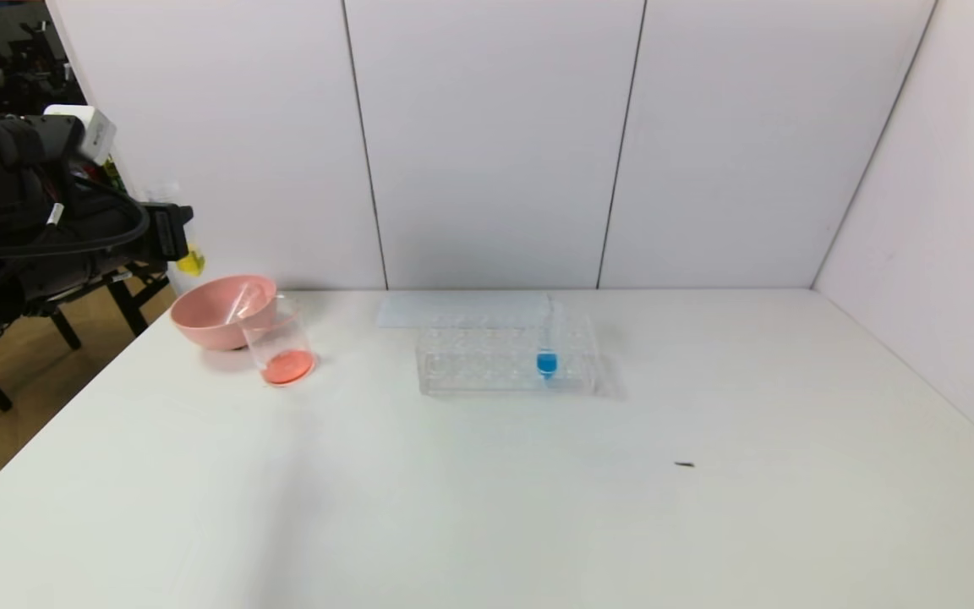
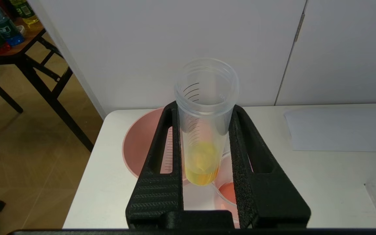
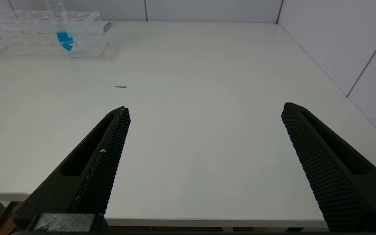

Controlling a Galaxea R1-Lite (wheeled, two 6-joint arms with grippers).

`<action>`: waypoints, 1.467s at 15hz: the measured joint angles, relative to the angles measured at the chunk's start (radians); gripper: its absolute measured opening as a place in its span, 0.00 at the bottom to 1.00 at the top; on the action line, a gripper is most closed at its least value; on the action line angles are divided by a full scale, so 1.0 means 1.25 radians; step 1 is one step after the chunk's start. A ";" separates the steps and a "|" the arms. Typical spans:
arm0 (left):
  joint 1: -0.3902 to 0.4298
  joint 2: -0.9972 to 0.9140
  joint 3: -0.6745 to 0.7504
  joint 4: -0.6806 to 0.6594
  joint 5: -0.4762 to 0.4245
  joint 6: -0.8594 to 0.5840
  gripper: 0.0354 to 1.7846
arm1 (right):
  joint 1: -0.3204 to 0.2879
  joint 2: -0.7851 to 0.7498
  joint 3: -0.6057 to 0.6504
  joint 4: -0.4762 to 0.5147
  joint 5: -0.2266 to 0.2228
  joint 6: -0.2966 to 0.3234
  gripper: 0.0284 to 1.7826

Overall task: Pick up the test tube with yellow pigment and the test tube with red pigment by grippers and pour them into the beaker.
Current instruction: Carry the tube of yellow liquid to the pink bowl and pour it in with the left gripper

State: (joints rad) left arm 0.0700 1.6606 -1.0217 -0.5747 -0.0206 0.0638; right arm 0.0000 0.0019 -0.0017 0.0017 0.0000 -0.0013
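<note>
Yellow pigment sat at the rounded bottom of the test tube with yellow pigment, which the left gripper held between its two black jaws, closed firmly on the tube's sides. In the head view this gripper was raised at the far left of the table, above and a little left of the pink bowl, and a small spot of yellow showed just below it. The tube's open mouth was turned toward the wrist camera.

The beaker stood just beside the pink bowl, leaning against its near right side or at least touching it, and it had a layer of red-orange liquid at its bottom. In the left wrist view the beaker and the bowl lay below the held tube.

A clear tube rack stood near the middle of the table with one blue-liquid tube upright in it. Behind the rack lay a white sheet.

The right gripper was low at the near edge of the table, its jaws spread wide with nothing between them. A small dark speck lay on the table between it and the rack.
</note>
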 joint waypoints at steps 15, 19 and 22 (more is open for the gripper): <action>0.026 0.039 0.018 -0.004 -0.075 0.031 0.24 | 0.000 0.000 0.000 0.000 0.000 0.000 0.95; 0.026 0.054 0.016 -0.005 -0.075 0.056 0.24 | 0.000 0.000 0.000 0.000 0.000 0.000 0.95; 0.025 0.067 0.012 -0.006 -0.075 0.054 0.24 | 0.000 0.000 0.000 0.000 0.000 0.000 0.95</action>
State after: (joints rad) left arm 0.1009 1.7443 -1.0068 -0.5821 -0.1145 0.1317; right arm 0.0000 0.0019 -0.0017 0.0017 0.0000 -0.0013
